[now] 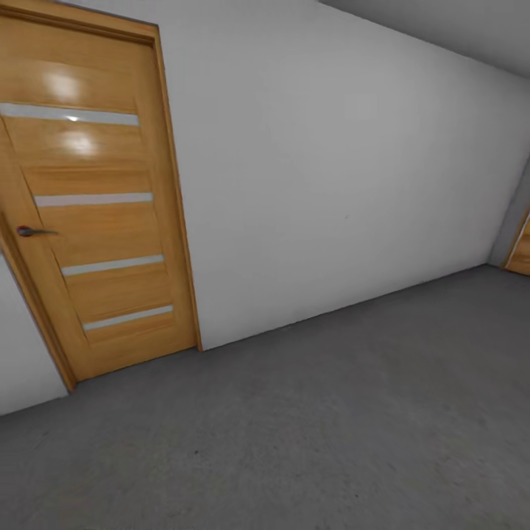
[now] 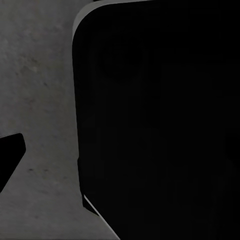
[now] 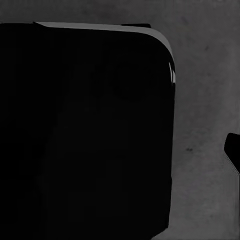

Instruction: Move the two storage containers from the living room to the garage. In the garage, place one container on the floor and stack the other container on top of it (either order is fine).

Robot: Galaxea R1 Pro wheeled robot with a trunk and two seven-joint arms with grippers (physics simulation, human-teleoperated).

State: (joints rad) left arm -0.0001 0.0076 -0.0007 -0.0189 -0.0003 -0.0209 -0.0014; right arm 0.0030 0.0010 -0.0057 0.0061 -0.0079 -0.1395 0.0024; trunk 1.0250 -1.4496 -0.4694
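The two storage containers are out of view. In the head view I face a plain white wall of the garage, with the dark grey mottled concrete floor spreading below it. The left wrist view looks down on the same floor beside a large black rounded body. A small black piece, perhaps one finger, juts in at the frame edge. The right wrist view holds a similar black body, grey floor and a small black tip. Neither view lets me judge how the jaws stand.
A light wooden door with several pale horizontal strips and a dark handle stands shut at the left. Another wooden door frame shows at the far right, where the wall meets a corner. Open concrete runs along the wall.
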